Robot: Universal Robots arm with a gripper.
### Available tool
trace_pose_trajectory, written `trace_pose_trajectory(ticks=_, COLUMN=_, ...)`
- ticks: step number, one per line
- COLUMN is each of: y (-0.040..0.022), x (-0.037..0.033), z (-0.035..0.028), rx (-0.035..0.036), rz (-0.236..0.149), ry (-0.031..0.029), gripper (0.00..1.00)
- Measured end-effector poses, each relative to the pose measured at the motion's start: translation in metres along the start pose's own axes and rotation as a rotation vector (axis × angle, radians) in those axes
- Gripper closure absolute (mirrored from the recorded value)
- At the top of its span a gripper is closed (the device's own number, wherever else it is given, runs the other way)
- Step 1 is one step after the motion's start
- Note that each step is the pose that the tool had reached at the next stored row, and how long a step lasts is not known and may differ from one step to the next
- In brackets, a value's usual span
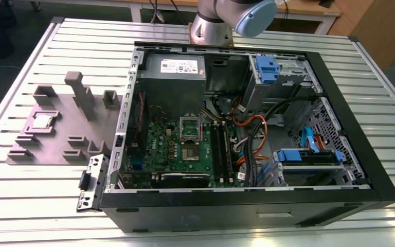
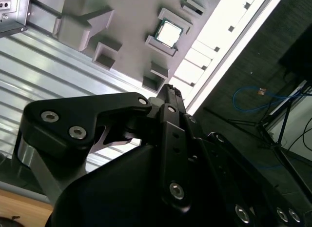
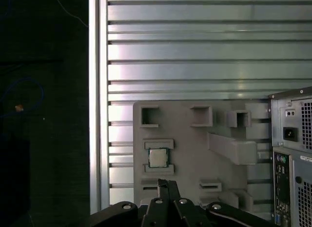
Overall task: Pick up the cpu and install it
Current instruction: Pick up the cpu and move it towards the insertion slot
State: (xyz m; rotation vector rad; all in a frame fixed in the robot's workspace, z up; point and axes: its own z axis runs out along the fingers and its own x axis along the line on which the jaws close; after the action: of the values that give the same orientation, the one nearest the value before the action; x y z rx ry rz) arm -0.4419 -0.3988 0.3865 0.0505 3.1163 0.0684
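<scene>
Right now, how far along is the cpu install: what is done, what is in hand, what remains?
Done: nothing that shows. The cpu lies in its slot on the grey tray, outside the case. In hand: nothing. In the first wrist view the gripper is shut and empty, pointing toward the tray, clear of the cpu. Left: both the pick-up and the seating on the motherboard.
</scene>
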Motion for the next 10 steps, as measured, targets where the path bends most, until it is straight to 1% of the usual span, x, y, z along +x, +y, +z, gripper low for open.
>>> trace_pose_trajectory(ticks=3, y=-0.0001, x=0.0005, z=0.0005, rx=0.0004, rz=0.000, ry=-0.0002, gripper=0.89)
trace_pose_trajectory(ticks=4, y=-0.0001, x=0.0006, z=0.0009, rx=0.0024, rz=0.007, ry=-0.0006, gripper=0.89)
trace_pose_trajectory(ticks=6, y=-0.0001, x=0.0007, z=0.0020, rx=0.0059, rz=0.039, ry=-0.0056, gripper=0.89)
trace_pose_trajectory(ticks=7, y=-0.0002, x=0.0006, z=0.0024, rx=0.0071, rz=0.055, ry=-0.0071, gripper=0.89)
trace_pose_trajectory(ticks=8, y=-0.0002, x=0.0009, z=0.0025, rx=0.0073, rz=0.062, ry=-0.0073, gripper=0.89)
trace_pose_trajectory(ticks=10, y=-0.0002, x=0.0018, z=0.0028, rx=0.0073, rz=0.062, ry=-0.0076, gripper=0.89)
